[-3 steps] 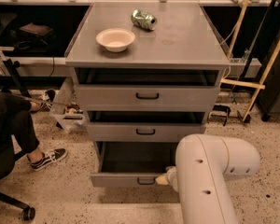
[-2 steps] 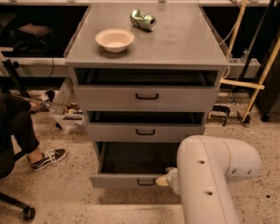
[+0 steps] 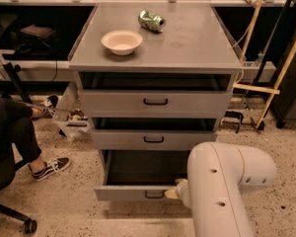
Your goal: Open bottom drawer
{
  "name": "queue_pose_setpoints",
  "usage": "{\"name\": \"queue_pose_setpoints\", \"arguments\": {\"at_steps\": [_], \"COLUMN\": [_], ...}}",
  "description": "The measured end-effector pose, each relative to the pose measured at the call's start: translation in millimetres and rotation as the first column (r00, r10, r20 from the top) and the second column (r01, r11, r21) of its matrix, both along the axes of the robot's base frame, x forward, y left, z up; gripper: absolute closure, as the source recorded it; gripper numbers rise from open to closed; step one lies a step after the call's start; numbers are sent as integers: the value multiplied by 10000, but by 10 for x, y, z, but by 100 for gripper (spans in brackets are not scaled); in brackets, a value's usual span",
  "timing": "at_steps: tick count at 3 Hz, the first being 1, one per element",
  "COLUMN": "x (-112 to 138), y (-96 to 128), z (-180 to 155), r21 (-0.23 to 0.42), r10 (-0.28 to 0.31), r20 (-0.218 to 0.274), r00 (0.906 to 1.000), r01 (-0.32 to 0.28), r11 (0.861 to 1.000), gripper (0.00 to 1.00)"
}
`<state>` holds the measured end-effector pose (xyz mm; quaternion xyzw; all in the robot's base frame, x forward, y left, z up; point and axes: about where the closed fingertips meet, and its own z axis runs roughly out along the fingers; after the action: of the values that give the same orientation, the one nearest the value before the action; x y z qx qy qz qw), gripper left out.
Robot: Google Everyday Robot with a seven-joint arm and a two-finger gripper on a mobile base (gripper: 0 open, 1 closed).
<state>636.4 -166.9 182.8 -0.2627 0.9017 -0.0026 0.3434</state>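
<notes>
Camera view shows a shoe (image 3: 49, 167) on the floor at the left. On the grey table (image 3: 187, 48) sit a bowl (image 3: 122, 41) and, to its right, a can (image 3: 152, 20). Down low, the bottom drawer (image 3: 128, 193) sticks out near us, and its dark inside shows. The gripper (image 3: 171, 192) is just right of the drawer's handle (image 3: 153, 195), mostly hidden by the big white arm (image 3: 222, 186). I cannot tell if it is pinching the handle. The job looks almost done; maybe a little more pulling is left.
</notes>
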Motion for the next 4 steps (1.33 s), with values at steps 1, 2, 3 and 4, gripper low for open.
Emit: {"name": "queue_pose_setpoints", "arguments": {"at_steps": [1,2,3,4], "x": [-1,-114,-199,-199], "y": [9,-8,22,22], "z": [5,-31,8,8], "r21": [0,55,62,62], "r10": [0,-99,-24,-23], "r20": [0,19,-43,-44], "r00": [10000,9999,10000,10000], "r01": [0,99,24,23], "r11": [10000,9999,10000,10000], "gripper": [100,100,100,100]}}
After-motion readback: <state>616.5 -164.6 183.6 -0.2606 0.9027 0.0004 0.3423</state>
